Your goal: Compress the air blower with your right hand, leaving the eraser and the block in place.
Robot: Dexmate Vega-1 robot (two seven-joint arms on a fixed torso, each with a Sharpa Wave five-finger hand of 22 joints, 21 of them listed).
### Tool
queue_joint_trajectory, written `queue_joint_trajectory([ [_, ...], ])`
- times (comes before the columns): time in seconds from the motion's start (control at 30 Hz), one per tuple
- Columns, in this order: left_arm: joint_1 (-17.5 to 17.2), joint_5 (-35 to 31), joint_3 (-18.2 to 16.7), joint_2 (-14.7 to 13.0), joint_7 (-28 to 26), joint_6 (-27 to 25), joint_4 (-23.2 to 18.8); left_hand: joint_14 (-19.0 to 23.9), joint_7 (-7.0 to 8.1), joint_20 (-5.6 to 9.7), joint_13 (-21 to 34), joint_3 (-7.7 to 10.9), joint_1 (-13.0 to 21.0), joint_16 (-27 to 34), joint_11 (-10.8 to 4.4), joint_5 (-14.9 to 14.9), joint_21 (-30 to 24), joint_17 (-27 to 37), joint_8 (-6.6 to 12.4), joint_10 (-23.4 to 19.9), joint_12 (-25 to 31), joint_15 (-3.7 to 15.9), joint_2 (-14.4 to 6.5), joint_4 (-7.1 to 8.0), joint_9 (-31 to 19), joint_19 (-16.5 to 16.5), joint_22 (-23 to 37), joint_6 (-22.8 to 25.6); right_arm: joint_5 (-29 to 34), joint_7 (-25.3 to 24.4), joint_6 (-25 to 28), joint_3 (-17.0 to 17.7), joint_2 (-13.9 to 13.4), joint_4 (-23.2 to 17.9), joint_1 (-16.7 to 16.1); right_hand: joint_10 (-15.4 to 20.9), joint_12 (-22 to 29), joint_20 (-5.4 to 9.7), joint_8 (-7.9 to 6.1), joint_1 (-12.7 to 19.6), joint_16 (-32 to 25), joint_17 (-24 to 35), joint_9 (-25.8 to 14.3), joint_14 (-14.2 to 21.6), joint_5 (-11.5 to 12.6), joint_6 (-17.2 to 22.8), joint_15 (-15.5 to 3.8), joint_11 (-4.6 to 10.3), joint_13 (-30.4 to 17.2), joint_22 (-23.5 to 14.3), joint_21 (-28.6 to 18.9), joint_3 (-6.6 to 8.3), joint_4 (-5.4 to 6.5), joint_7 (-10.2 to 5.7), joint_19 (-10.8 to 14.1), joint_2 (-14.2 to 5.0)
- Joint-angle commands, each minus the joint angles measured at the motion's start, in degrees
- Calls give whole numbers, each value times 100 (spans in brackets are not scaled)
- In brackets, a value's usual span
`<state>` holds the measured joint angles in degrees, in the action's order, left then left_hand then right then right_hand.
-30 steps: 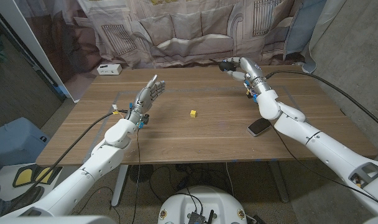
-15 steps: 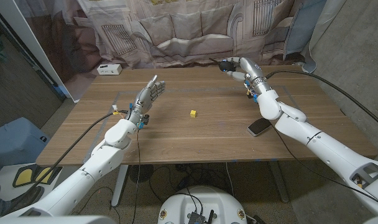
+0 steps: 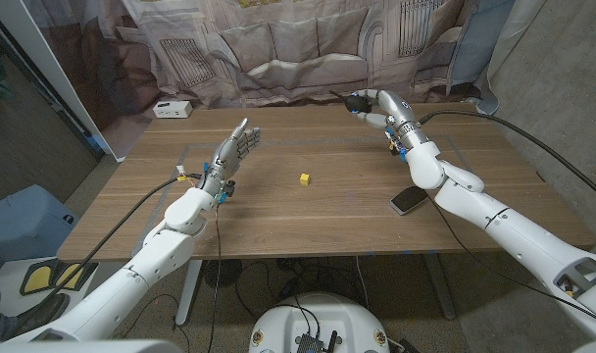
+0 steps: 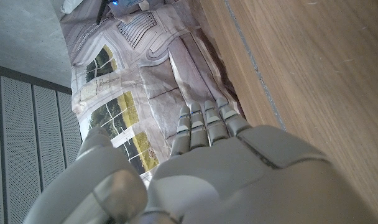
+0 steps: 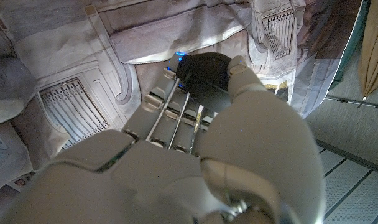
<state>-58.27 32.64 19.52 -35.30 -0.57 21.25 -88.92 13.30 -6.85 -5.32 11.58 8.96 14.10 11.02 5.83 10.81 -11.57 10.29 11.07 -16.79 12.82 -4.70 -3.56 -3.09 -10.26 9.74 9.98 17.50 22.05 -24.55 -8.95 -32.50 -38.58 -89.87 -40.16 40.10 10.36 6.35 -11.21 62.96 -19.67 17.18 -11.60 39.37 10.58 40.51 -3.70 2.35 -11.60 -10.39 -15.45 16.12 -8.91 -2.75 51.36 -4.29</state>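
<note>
right hand (image 3: 379,106): raised over the wooden table's (image 3: 327,211) far edge, fingers wrapped around the black rubber air blower (image 5: 204,78)
left hand (image 3: 238,146): upright, fingers spread, holding nothing
hard to see: blower mostly hidden by fingers

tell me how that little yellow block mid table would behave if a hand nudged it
The yellow block looks tiny and cube-shaped, so it would likely slide or tumble rather than roll. It seems light for the smooth wooden table and could skitter far. Its material is too small to judge.
</note>
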Motion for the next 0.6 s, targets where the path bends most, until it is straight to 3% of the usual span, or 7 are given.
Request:
queue_joint_trajectory([
  [0.03,-41,-8,-13,-31,-18,-36,-80,39,-6,4,14,13,-7,-12,5,-5,16,8,-3,-13,-16,-21,-56,-51,-23,52,27,33,43,-48,-23,45,-33,-77,-70,-66,-6,-20,5,-2,8,13,-27,-37,-14,-40,-423,-1,-13,5,11,-35,-10,15,-25,71],
  [0.6,-97,-24,-41,-62,-94,-89,-171,40,-14,8,14,16,-9,-13,1,-5,16,8,-6,-21,-16,-27,-61,-58,-24,56,27,31,40,-92,-86,75,-3,-40,-82,-125,24,-27,4,1,24,31,-32,-108,-21,-108,-413,3,-15,8,46,-76,-1,22,-80,84],
])
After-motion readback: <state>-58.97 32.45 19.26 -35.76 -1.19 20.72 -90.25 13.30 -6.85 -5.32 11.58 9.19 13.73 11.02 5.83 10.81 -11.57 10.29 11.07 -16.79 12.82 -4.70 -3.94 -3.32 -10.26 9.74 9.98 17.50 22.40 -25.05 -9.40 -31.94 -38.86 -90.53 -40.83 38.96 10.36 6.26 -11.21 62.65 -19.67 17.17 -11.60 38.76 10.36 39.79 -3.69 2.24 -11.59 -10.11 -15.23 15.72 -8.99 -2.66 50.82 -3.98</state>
